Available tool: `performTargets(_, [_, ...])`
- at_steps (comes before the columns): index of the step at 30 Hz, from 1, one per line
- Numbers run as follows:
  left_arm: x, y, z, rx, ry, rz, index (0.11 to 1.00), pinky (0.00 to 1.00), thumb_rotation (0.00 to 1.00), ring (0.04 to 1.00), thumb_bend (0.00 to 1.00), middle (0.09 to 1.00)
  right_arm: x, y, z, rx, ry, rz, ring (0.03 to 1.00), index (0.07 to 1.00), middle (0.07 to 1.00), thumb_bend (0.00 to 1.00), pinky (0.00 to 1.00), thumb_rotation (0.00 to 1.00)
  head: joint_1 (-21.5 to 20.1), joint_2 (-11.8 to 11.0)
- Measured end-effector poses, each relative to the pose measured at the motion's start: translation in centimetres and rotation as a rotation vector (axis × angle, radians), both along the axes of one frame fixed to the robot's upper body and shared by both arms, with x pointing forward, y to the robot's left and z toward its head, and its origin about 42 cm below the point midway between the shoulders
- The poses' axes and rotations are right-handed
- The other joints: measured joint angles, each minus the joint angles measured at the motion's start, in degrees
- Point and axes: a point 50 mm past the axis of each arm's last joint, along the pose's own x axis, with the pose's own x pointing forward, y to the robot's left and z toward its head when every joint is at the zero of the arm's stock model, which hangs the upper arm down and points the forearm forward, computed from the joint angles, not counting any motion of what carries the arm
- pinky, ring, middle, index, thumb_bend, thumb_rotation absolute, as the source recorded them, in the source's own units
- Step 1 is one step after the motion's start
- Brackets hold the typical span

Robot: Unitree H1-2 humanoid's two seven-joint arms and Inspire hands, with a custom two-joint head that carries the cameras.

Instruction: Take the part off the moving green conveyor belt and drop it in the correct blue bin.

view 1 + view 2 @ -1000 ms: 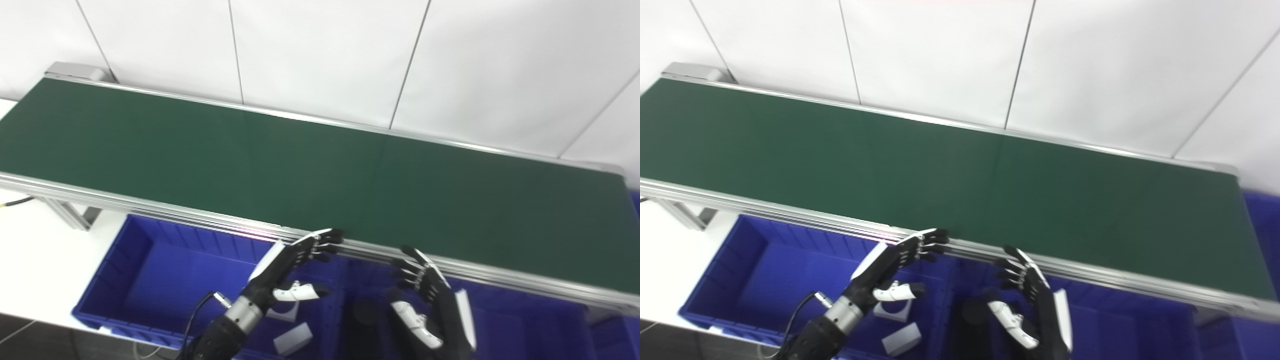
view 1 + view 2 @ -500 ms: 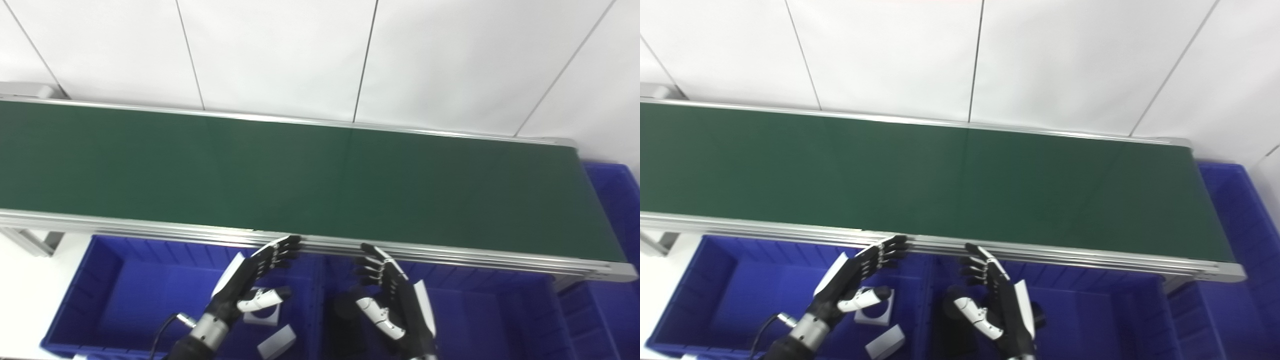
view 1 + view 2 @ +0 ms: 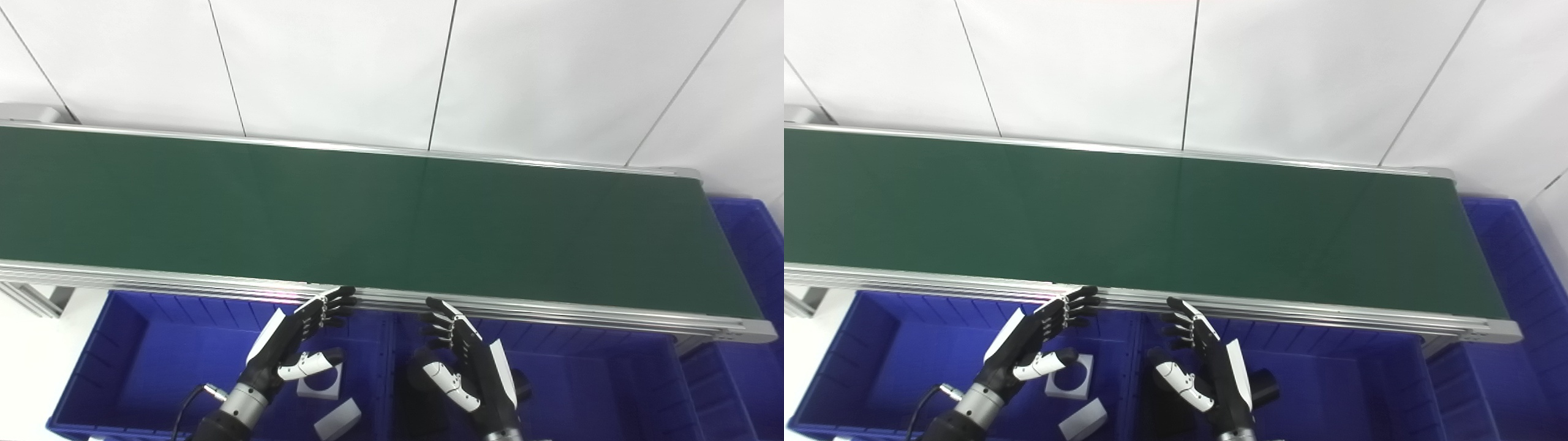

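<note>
The green conveyor belt (image 3: 392, 220) runs across the view with no part on it. My left hand (image 3: 293, 343) hovers open over the left blue bin (image 3: 141, 361), its fingertips near the belt's front rail. My right hand (image 3: 468, 370) hovers open over the middle blue bin (image 3: 612, 392), fingers spread and pointing at the rail. In the left bin lie a white square part with a round hole (image 3: 318, 384) and a white block (image 3: 338, 419). A black cylindrical part (image 3: 1262, 386) lies in the middle bin, partly hidden behind my right hand.
A third blue bin (image 3: 750, 245) stands past the belt's right end. The aluminium front rail (image 3: 551, 306) overhangs the bins' far edges. A white tiled wall rises behind the belt. White tabletop (image 3: 24, 355) shows at the left.
The camera has swung right, so the whole scene shifted and the belt now looks level. Both hands stay open over the bins by the rail. No part has appeared on the belt.
</note>
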Motion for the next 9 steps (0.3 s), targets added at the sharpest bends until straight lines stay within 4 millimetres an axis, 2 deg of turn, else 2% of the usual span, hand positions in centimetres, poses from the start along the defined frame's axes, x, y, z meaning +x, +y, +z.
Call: performTargets(9, [0.25, 0.93, 0.17, -0.013, -0.001, 0.016, 0.835, 0.74, 0.7, 0.791, 0.86, 0.821, 0.55, 0.95, 0.25, 0.009, -0.011, 0.008, 0.712, 0.839, 0.768, 0.63, 0.63, 0.63, -1.41, 0.35])
